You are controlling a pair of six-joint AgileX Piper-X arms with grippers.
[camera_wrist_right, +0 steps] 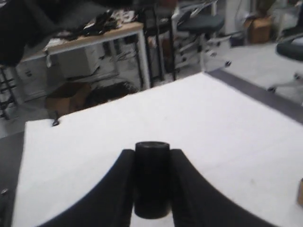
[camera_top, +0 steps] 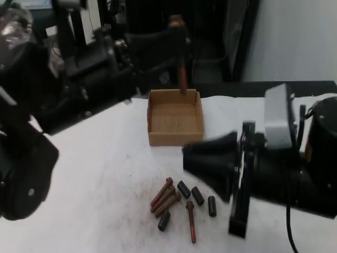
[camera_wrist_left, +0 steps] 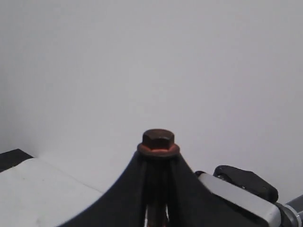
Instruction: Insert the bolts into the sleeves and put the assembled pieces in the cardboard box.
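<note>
My left gripper [camera_wrist_left: 158,163] is shut on a rusty bolt [camera_wrist_left: 158,141], whose hex head sticks out past the fingertips. In the high view this bolt [camera_top: 181,68] hangs upright over the far edge of the cardboard box [camera_top: 158,138], held by the left gripper [camera_top: 176,38]. My right gripper [camera_wrist_right: 151,158] is shut on a black sleeve [camera_wrist_right: 151,184]. It hovers in the high view as the right gripper [camera_top: 192,158], to the right of the box's near corner. Loose bolts [camera_top: 164,194] and black sleeves [camera_top: 197,195] lie on the white table in front of the box.
A lone bolt [camera_top: 190,221] and a sleeve [camera_top: 164,220] lie nearest the front edge. The right arm's bulky body [camera_top: 295,168] covers the table's right side. Dark equipment [camera_top: 31,105] stands at the left. Open white surface [camera_top: 95,174] lies left of the parts.
</note>
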